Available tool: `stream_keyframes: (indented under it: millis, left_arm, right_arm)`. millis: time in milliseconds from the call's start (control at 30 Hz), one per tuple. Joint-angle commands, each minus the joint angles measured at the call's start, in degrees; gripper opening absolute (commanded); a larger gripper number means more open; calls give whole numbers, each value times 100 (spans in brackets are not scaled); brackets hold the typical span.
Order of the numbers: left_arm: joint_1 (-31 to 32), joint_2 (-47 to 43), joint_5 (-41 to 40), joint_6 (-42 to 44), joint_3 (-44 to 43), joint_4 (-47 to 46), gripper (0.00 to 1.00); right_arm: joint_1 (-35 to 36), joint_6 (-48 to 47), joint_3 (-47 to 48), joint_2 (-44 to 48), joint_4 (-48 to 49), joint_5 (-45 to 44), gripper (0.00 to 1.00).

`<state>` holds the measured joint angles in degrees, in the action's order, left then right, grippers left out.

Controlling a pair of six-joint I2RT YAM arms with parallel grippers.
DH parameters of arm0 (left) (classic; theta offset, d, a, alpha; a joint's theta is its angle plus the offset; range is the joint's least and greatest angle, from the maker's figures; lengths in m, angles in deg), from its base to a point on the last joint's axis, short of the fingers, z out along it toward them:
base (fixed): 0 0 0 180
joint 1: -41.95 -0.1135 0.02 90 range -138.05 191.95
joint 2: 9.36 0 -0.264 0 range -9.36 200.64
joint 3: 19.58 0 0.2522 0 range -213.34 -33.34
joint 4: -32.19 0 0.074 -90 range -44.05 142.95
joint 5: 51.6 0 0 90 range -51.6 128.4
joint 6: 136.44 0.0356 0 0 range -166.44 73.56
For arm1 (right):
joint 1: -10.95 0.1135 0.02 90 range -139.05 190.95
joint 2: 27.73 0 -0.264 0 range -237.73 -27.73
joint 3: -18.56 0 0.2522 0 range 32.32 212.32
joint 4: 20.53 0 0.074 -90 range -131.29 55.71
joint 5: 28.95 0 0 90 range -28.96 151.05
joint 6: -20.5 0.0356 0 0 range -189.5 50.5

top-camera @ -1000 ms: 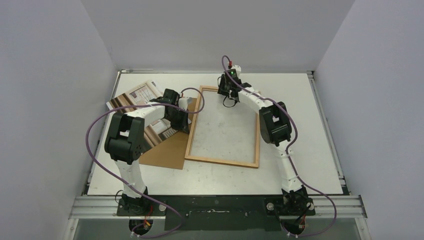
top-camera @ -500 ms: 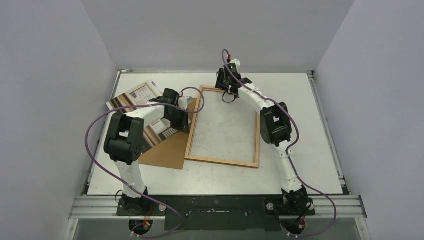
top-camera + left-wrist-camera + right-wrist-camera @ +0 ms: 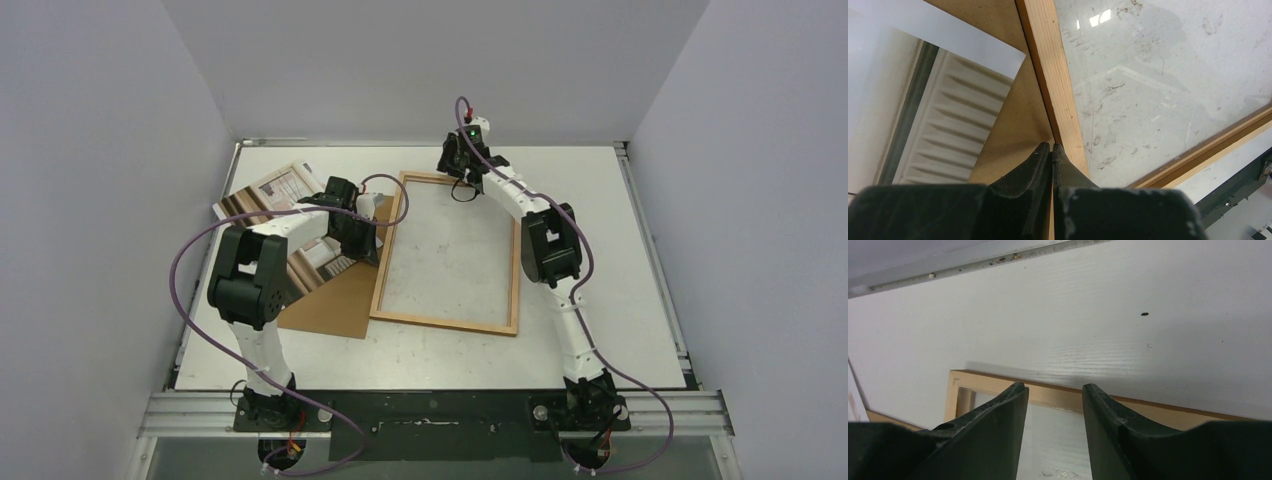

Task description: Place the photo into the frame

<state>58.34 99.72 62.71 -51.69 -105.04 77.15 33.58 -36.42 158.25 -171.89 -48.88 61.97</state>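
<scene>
Photo (image 3: 270, 190) at the far left corner of the bench (image 3: 620, 300), flat and skewed, one corner out to the left edge, near end overlapping the brown backing sheet (image 3: 335, 300) and partly hidden under the left arm. White bench top, matt, scuffed and speckled with grey marks, boxed in by plain pale grey walls on three sides; ribbed aluminium rail (image 3: 450, 405) along the near edge, carrying both arm bases; purple cables looping off each arm. Rectangular paper print, narrow white border, beige and brown stripes running lengthwise; from the left wrist view, pale ribbed bands beside a dark strip, sheet thin and smooth. Frame (image 3: 445, 322) in the middle of the bench, well short of the near edge and close to the far one, slightly skewed: narrow orange-brown wood moulding, visible grain, clear pane (image 3: 1158, 75) inside, smudged and catching reflections. Backing sheet plain fibreboard, dull brown, tucked against the frame's left rail on the side toward the left edge. Left gripper (image 3: 372, 250) pressed fully closed, nothing seen between the tips, down at the seam between that left rail and the fibreboard. Right gripper (image 3: 452, 180) partly spread, holding nothing, hanging over the frame's far rail, white bench beyond.
</scene>
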Motion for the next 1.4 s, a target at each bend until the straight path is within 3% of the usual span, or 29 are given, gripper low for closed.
stream_keyframes:
  millis: [0,300,1000,1367]
  left_arm:
    - [-47,-269,122,117,-76,33,2]
    - [-50,-264,135,121,-68,26,2]
    - [-55,-270,116,87,-23,-61,1]
    - [-56,-273,121,95,-11,-79,1]
  right_arm:
    - [-21,90,142,-46,193,100,45]
    - [-21,140,-26,-78,141,167,45]
    - [117,295,-1434,615,456,267,43]
    - [169,287,-1496,696,356,316,42]
